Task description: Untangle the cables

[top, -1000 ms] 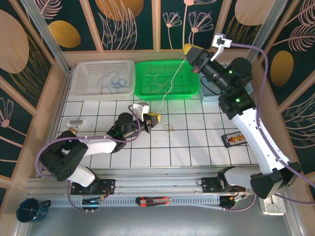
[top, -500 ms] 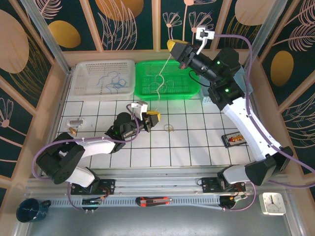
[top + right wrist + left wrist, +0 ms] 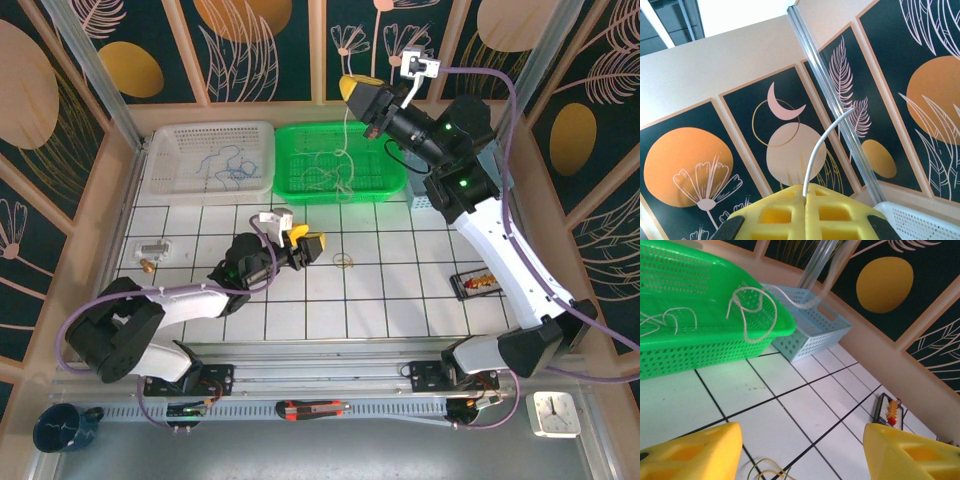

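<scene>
I am seeing my right gripper [image 3: 358,92] clenching the top end of a thin whitish flexible cable [image 3: 345,150]; the strand is hanging straight below its tips and draping into the green perforated plastic basket [image 3: 385,185] underneath. My left gripper [image 3: 312,242] is hovering low with jaws spread, gripping nothing; a small pale yellow wire loop [image 3: 344,262] is lying on the white tiled table [image 3: 400,300] just ahead of it, and thin blue wires [image 3: 230,165] are sitting in the white plastic basket [image 3: 165,150] beyond it.
</scene>
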Controlling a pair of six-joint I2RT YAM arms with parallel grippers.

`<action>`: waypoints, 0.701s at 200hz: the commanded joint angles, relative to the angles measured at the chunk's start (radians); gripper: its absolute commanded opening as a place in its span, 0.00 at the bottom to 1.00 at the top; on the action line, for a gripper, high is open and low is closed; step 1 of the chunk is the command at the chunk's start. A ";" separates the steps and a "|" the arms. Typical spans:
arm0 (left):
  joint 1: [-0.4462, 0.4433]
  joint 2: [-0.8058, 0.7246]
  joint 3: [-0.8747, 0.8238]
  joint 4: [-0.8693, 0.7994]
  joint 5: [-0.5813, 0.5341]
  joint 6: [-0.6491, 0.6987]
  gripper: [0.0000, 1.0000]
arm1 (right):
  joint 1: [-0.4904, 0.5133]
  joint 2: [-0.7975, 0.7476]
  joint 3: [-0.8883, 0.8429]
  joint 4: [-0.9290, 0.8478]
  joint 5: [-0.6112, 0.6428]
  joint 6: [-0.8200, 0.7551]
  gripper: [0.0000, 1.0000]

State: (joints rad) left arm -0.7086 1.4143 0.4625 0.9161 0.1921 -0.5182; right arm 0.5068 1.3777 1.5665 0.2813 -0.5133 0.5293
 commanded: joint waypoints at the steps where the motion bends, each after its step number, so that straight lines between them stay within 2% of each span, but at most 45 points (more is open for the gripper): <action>1: 0.010 -0.017 -0.027 0.031 -0.014 -0.012 0.66 | 0.003 -0.011 0.037 0.031 0.005 -0.004 0.00; 38: 0.018 -0.003 -0.022 0.026 -0.010 -0.006 0.68 | 0.003 -0.035 0.005 0.055 -0.015 0.029 0.00; 91: 0.030 0.064 -0.002 0.076 -0.002 -0.022 0.61 | 0.007 -0.071 -0.034 0.105 -0.049 0.094 0.00; 119: 0.036 0.094 0.012 0.097 0.007 -0.024 0.53 | 0.009 -0.079 -0.034 0.110 -0.059 0.106 0.00; 140: 0.043 0.118 0.029 0.114 0.019 -0.037 0.52 | 0.010 -0.085 -0.034 0.111 -0.060 0.107 0.00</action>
State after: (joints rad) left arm -0.6781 1.5063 0.4511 0.9443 0.1944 -0.5369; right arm 0.5079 1.3235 1.5394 0.3374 -0.5514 0.6144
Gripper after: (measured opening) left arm 0.524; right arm 0.044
